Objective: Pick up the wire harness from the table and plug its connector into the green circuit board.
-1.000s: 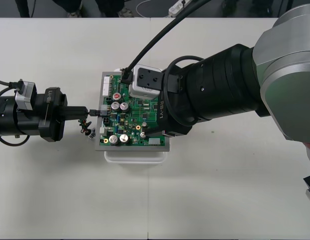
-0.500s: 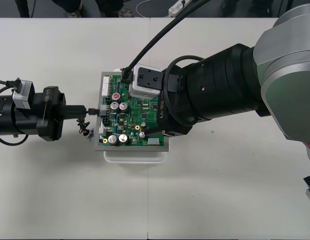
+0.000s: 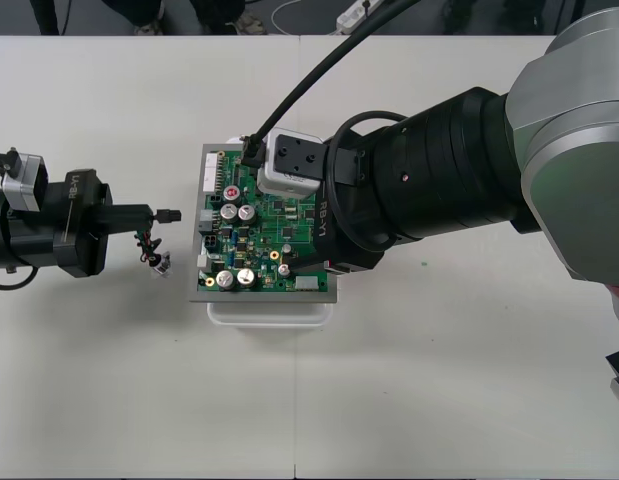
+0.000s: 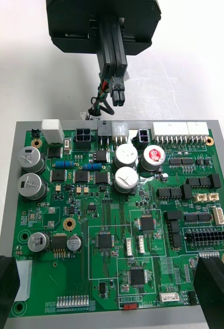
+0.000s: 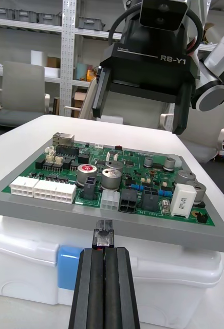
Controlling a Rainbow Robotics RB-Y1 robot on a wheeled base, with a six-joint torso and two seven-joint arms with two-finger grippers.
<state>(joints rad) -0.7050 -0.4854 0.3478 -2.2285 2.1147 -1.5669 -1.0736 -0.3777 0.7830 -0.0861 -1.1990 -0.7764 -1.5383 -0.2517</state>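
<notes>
The green circuit board (image 3: 264,235) lies on its white base (image 3: 269,312) at mid-table. My left gripper (image 3: 147,213) is just left of it, shut on the harness's small black plug (image 3: 169,214). The plug hangs a short gap from the board's left edge, level with the row of connectors (image 5: 117,198). Red, black and green wires (image 3: 147,243) droop under the fingers down to the metal socket (image 3: 161,265). In the left wrist view the plug (image 5: 103,237) sticks out past the shut fingers (image 5: 94,288). My right gripper (image 3: 287,222) hovers over the board, open, fingers (image 4: 1,288) wide apart.
In the right wrist view the left gripper (image 4: 109,51) and plug (image 4: 117,93) face the board's black and white sockets (image 4: 112,134). Tall capacitors (image 4: 126,164) stand just behind them. The right arm's thick links (image 3: 459,180) cover the table to the right.
My left gripper has drawn back to the left with the plug. A second ago the plug was at the board's edge connectors; now a gap separates them. The right arm has stayed still.
</notes>
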